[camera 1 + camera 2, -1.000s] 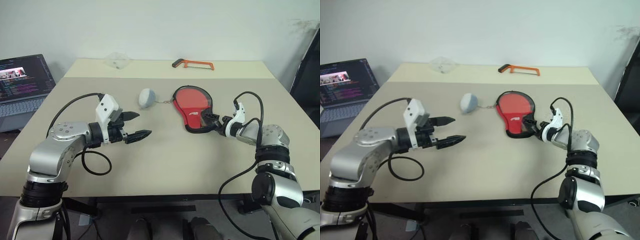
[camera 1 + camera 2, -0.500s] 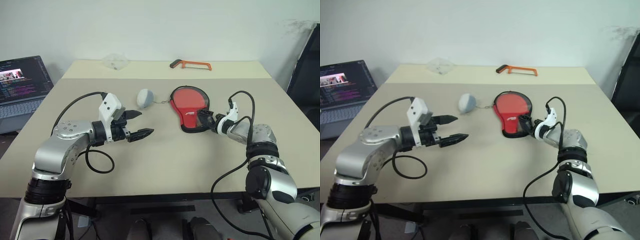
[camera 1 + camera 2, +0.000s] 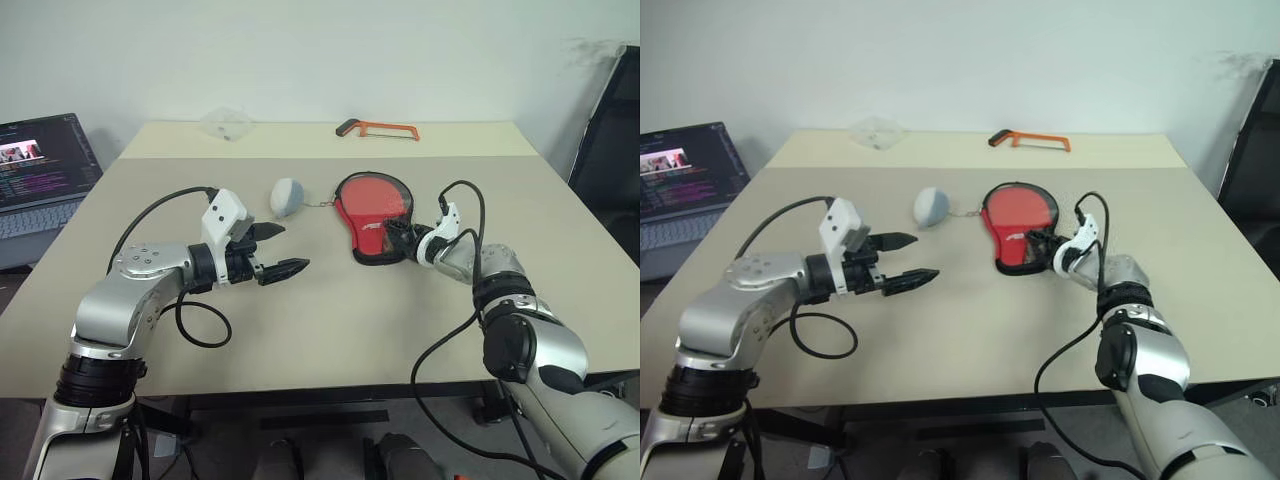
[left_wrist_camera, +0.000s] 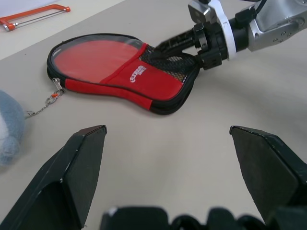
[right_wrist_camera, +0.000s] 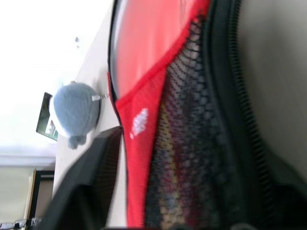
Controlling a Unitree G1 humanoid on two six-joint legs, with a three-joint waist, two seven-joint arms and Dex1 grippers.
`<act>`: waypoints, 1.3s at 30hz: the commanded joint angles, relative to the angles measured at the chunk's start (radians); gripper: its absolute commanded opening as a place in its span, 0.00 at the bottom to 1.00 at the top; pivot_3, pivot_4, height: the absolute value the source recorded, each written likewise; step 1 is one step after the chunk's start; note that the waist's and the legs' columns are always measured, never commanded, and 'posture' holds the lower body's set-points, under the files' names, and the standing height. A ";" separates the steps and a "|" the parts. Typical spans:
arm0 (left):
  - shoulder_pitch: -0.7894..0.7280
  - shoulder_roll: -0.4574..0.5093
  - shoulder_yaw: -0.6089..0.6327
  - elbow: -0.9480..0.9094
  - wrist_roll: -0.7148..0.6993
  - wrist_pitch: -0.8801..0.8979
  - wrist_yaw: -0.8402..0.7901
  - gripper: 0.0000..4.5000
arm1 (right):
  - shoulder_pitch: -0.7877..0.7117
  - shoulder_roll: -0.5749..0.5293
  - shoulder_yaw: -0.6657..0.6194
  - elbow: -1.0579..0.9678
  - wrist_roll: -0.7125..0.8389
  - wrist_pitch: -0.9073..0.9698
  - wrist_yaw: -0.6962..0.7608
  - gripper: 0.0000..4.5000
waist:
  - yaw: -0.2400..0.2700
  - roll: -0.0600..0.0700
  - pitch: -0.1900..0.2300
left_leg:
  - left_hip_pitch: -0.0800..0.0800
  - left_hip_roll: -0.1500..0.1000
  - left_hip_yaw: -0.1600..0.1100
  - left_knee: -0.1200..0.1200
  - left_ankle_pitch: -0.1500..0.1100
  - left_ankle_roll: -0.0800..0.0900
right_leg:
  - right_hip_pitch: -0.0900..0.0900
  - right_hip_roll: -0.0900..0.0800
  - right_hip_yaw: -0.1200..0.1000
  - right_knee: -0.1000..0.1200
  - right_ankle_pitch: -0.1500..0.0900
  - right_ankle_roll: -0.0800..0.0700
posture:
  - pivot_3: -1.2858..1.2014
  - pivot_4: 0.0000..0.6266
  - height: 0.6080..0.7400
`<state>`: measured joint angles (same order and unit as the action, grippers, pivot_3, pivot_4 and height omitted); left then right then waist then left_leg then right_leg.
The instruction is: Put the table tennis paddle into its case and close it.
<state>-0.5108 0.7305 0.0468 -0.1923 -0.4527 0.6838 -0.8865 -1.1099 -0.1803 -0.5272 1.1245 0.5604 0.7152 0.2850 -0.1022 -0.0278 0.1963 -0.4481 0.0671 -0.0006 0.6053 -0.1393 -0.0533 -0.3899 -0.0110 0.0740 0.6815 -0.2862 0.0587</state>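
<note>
Flat on the table, its case (image 3: 372,217) points narrow end toward the right tool (image 3: 397,238), grip unclear.

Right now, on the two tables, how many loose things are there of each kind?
Paddle case, red and black, paddle's striped handle showing through its mesh: 1
Grey fuzzy lump, chained to the case: 1
Orange hacksaw: 1
Clear plastic piece: 1
Total: 4

Bare table (image 3: 330,320) near the front edge; grey fuzzy lump (image 3: 288,197) flanks the case (image 3: 370,212).
</note>
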 commanded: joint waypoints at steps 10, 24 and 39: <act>-0.015 0.015 0.021 -0.006 0.003 -0.034 0.000 1.00 | 0.018 0.050 0.078 -0.036 -0.033 0.109 0.065 0.00 | 0.001 -0.002 -0.001 | 0.001 0.000 0.000 -0.002 0.000 0.000 | 0.000 0.000 0.000 -0.001 0.000 0.000 | 0.52 0.24 1.00; -0.027 0.034 0.010 0.021 0.014 -0.041 -0.025 1.00 | 0.448 0.118 0.236 -0.890 0.097 0.716 0.012 0.00 | 0.019 -0.004 -0.003 | 0.001 0.001 -0.003 -0.014 -0.003 -0.002 | -0.002 0.000 -0.005 0.000 -0.011 -0.009 | 0.52 0.24 1.00; -0.060 0.042 -0.024 0.057 0.038 -0.048 -0.082 1.00 | 0.816 0.141 0.291 -1.401 0.352 0.899 -0.166 0.00 | 0.019 -0.005 -0.003 | 0.001 0.001 -0.003 -0.014 -0.007 -0.007 | -0.002 0.000 -0.005 -0.001 -0.015 -0.010 | 0.52 0.24 1.00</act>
<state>-0.5408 0.7537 0.0224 -0.1249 -0.4196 0.6543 -0.9550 -0.3590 -0.0202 -0.3065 -0.2772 0.8580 1.5106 0.1304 -0.0827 -0.0327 0.1929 -0.4471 0.0683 -0.0033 0.5912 -0.1464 -0.0608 -0.3914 -0.0105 0.0690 0.6807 -0.3009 0.0493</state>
